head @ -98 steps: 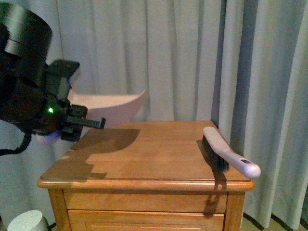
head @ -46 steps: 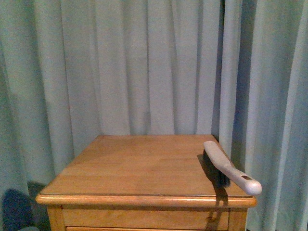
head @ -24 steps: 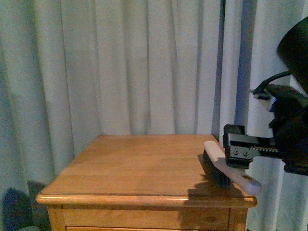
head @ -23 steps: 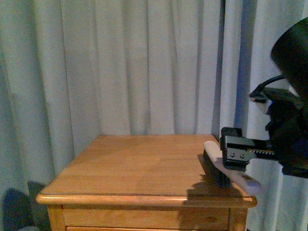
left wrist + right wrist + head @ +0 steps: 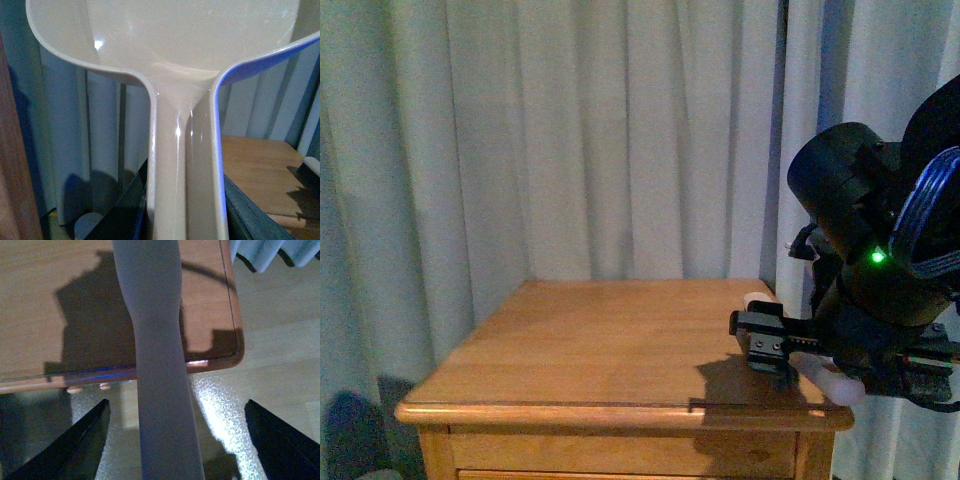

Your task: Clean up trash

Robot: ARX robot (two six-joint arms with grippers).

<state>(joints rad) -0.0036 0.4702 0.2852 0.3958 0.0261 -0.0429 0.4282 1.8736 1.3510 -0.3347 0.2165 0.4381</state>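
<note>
The trash, a small crumpled white tissue wad, shows in none of the views, so its look, pose and place cannot be told. It does not lie on the visible wooden tabletop (image 5: 610, 340), in the part of the dustpan (image 5: 190, 50) bowl that shows, or by the brush handle (image 5: 160, 390).

Open tabletop (image 5: 600, 340) spans left and middle; brush (image 5: 842, 386) blocks the right edge, curtains (image 5: 570, 140) behind.
</note>
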